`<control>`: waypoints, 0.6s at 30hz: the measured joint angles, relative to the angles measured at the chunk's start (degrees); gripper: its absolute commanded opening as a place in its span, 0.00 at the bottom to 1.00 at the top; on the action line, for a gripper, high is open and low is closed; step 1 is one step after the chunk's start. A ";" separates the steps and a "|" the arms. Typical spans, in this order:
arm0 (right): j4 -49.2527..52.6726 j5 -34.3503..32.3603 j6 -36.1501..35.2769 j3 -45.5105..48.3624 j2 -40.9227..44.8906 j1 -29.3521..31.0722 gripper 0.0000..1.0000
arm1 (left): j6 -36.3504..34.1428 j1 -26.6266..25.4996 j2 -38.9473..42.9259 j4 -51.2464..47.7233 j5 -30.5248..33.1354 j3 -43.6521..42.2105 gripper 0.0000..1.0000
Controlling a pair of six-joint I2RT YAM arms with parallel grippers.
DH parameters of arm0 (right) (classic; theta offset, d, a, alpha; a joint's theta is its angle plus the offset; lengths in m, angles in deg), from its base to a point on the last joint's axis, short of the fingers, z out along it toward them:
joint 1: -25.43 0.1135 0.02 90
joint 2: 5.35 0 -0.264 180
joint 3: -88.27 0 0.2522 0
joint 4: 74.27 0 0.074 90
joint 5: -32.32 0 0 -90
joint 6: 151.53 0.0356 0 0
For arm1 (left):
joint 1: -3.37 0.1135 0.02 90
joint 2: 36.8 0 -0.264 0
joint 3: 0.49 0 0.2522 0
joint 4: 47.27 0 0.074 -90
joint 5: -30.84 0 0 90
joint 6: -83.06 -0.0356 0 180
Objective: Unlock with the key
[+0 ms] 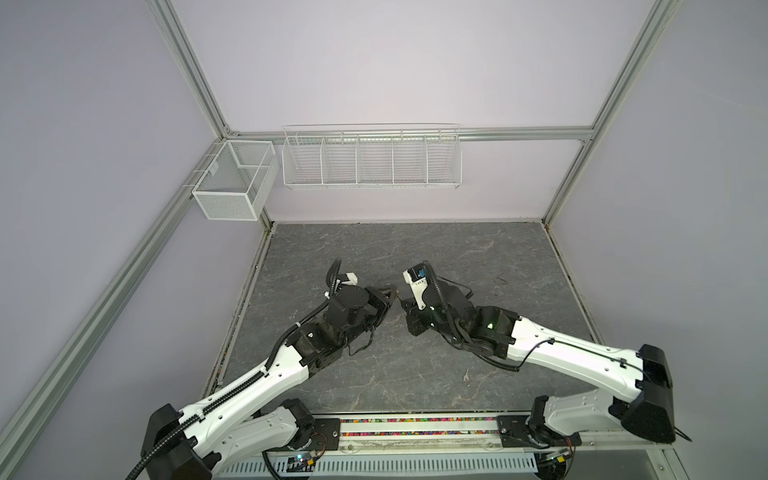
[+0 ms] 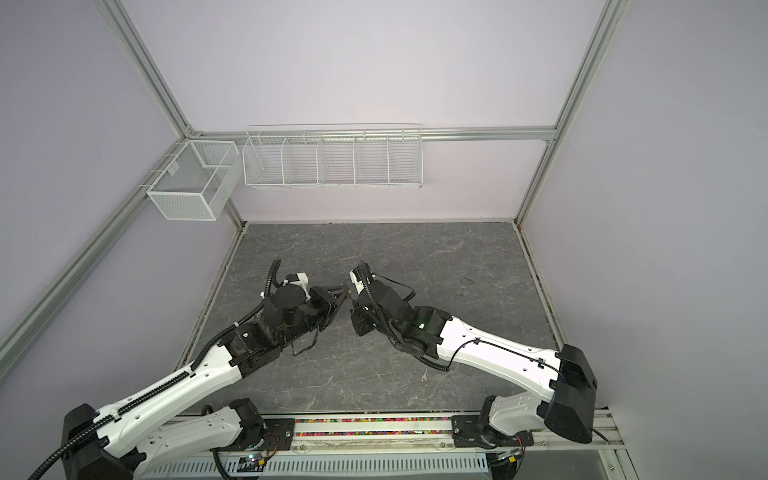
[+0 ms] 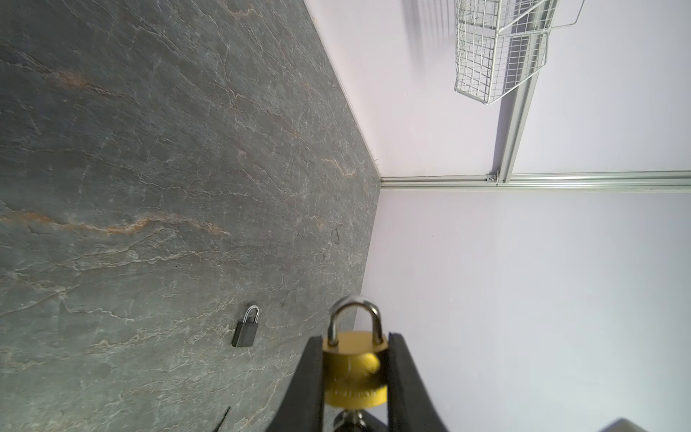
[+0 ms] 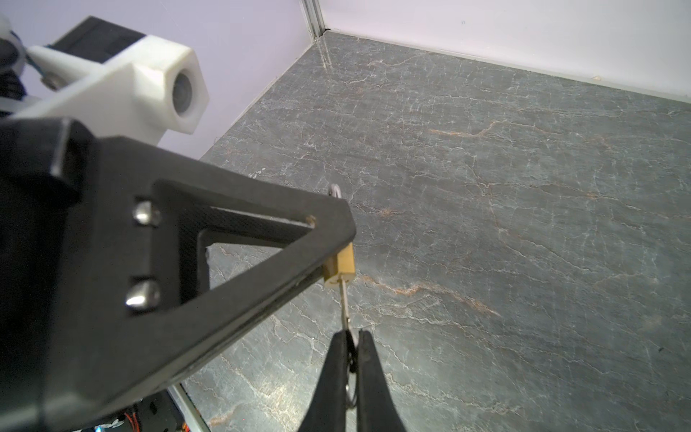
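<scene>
A brass padlock [image 3: 355, 374] with a steel shackle is clamped by its sides in my left gripper [image 3: 355, 338], held above the table. In the right wrist view the silver key [image 4: 344, 299] runs from my right gripper [image 4: 351, 334] into the keyhole on the padlock's [image 4: 340, 267] underside. My right gripper is shut on the key's head. In both top views the two grippers meet tip to tip over the middle of the table, the left gripper [image 1: 390, 293] facing the right gripper [image 1: 406, 306]. The lock is barely visible between them.
A small black padlock [image 3: 246, 329] lies on the grey stone table [image 1: 457, 257]. A loose key [image 1: 466, 376] lies near the front right. White wire baskets [image 1: 372, 160] and a mesh bin [image 1: 232, 183] hang on the back walls.
</scene>
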 measured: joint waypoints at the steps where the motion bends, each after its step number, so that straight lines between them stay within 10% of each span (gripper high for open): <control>1: -0.02 0.07 0.00 -0.02 0.00 0.00 0.06 | 0.00 0.00 0.00 0.00 0.00 0.00 0.00; 18: 5.79 0.31 0.11 -5.70 -2.34 -0.35 0.07 | -2.36 -0.42 -1.53 -0.17 0.55 1.68 0.00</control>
